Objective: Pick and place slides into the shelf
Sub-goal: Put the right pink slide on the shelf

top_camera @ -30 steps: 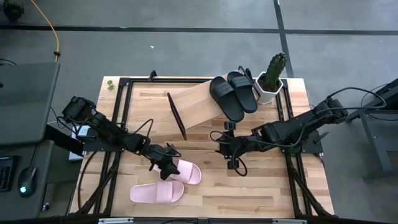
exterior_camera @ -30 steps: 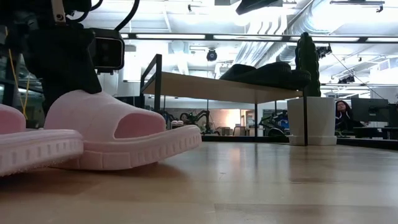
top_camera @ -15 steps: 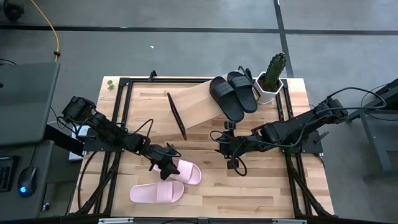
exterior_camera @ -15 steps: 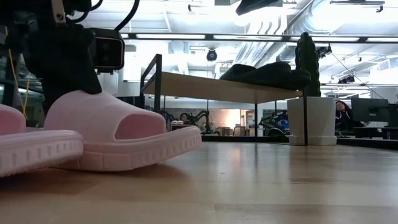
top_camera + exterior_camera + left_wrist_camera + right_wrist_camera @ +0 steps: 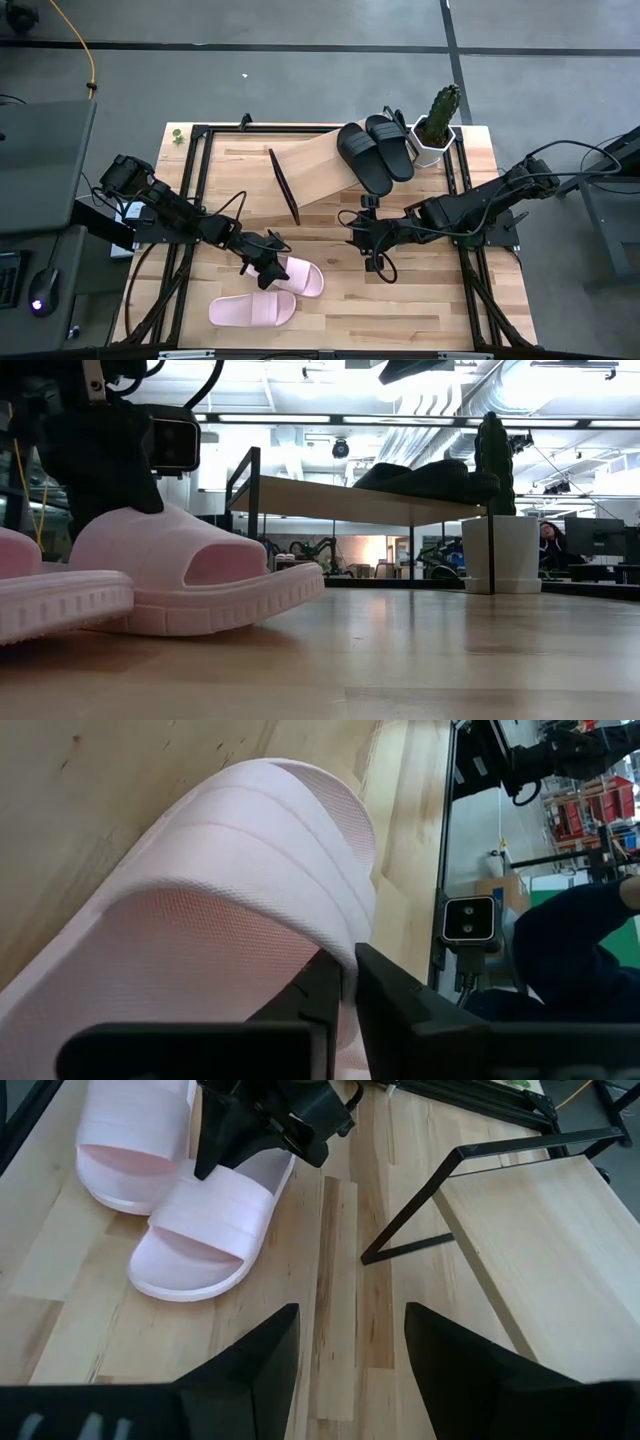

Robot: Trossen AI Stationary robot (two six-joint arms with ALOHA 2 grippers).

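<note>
Two pale pink slides lie on the table near its front left. My left gripper (image 5: 268, 268) is shut on the farther one (image 5: 293, 277) at its strap; the nearer one (image 5: 252, 311) lies free on its sole. Two black slides (image 5: 375, 152) rest side by side on the right end of the light-wood shelf (image 5: 315, 170), which stands askew at the back. My right gripper (image 5: 368, 240) hovers open above the table's middle, holding nothing. My left gripper pinches the edge of the pink slide's strap (image 5: 340, 935) between its two fingers, one finger (image 5: 322, 995) under the strap and the other (image 5: 395, 1000) outside it. The fingers slant down from the table's left. The slide's sole (image 5: 200, 610) stays flat on the table.
A white pot with a cactus (image 5: 436, 135) stands at the shelf's right end. A black frame (image 5: 190, 180) runs around the tabletop. Bare wood lies between the pink slides and the shelf and toward the front right.
</note>
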